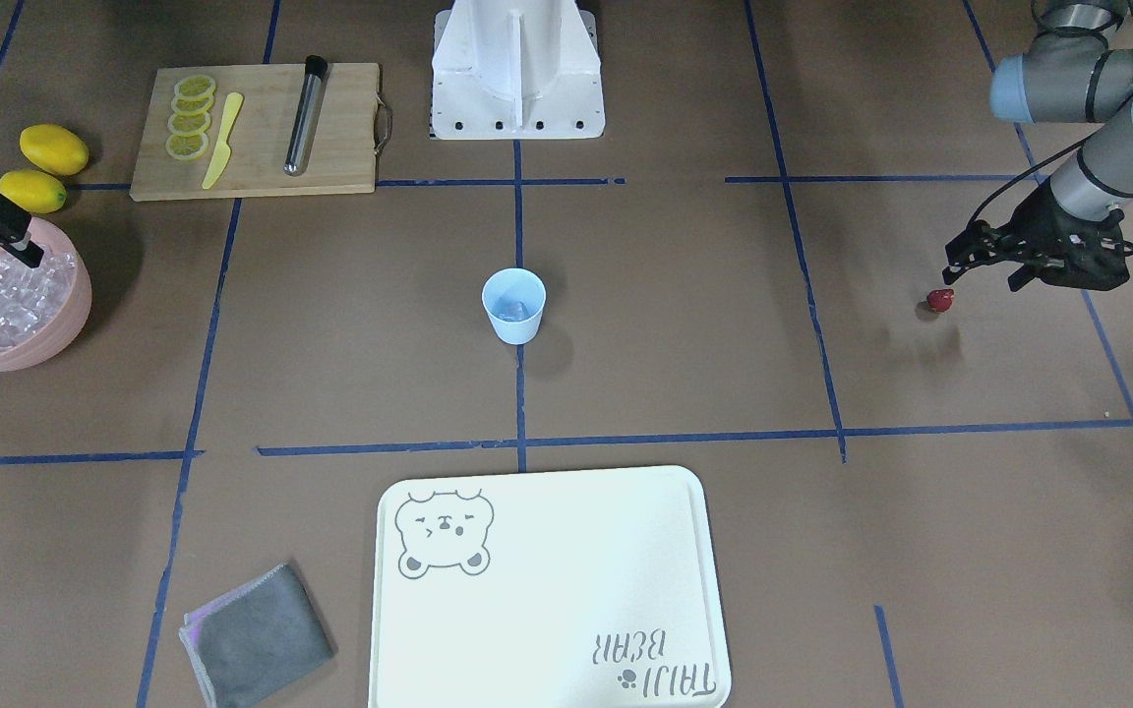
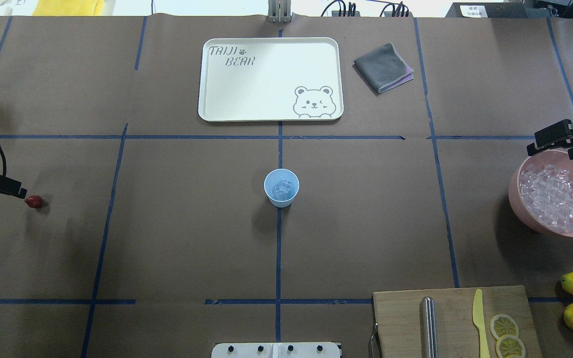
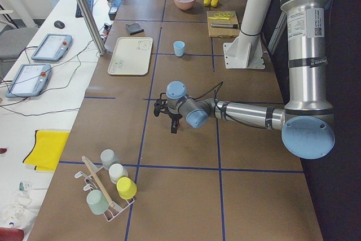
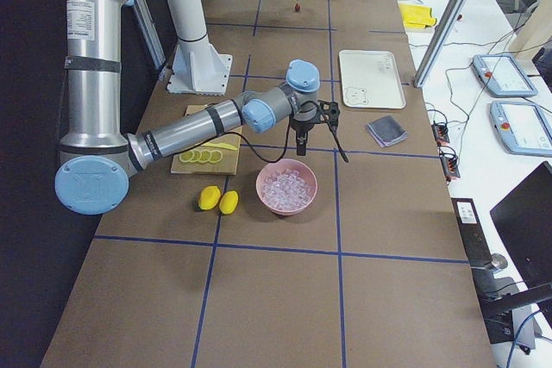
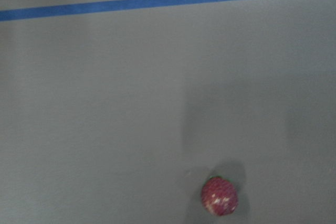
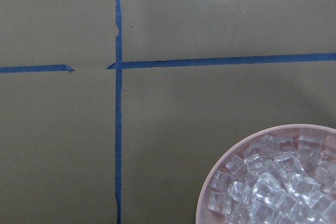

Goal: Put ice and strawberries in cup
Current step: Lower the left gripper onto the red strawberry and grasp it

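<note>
Red strawberry [image 1: 939, 300] by spread L pincer [image 1: 983, 280]

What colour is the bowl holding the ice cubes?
The bowl is pale pink, seen best in the overhead exterior view.

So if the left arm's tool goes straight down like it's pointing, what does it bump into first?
Probably the strawberry. The left tool points down, and the strawberry lies on the table just under it. Depth is hard to judge, so it might land on the table right beside it instead.
</note>
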{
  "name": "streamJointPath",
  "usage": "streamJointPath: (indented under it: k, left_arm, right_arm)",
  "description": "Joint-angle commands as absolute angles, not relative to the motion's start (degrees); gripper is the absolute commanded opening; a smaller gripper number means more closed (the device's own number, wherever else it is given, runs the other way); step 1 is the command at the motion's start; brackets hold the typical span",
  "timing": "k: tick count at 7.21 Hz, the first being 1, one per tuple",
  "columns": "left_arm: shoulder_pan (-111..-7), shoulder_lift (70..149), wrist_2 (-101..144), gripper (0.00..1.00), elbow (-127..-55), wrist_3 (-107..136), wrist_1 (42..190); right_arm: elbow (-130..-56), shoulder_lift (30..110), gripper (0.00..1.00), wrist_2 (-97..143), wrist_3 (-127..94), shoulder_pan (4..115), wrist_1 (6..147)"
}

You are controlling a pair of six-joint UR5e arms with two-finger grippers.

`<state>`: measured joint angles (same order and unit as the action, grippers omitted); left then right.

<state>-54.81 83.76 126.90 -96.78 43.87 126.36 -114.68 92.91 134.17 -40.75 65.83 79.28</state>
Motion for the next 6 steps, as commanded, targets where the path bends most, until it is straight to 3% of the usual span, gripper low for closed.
streamJointPath:
  k: [1,6]
  left_arm:
    - [-52.4,85.2,124.9,1.0,-94.4,45.2,127.6]
    - [-50.7,86.7,124.8,0.95,-92.8,45.4,127.5]
  right_arm:
    - [-115.1,93.0,1.0,134.1,-40.9,65.8,79.3]
    - [-114.6,93.5,1.0,133.9,-40.7,65.8,79.2]
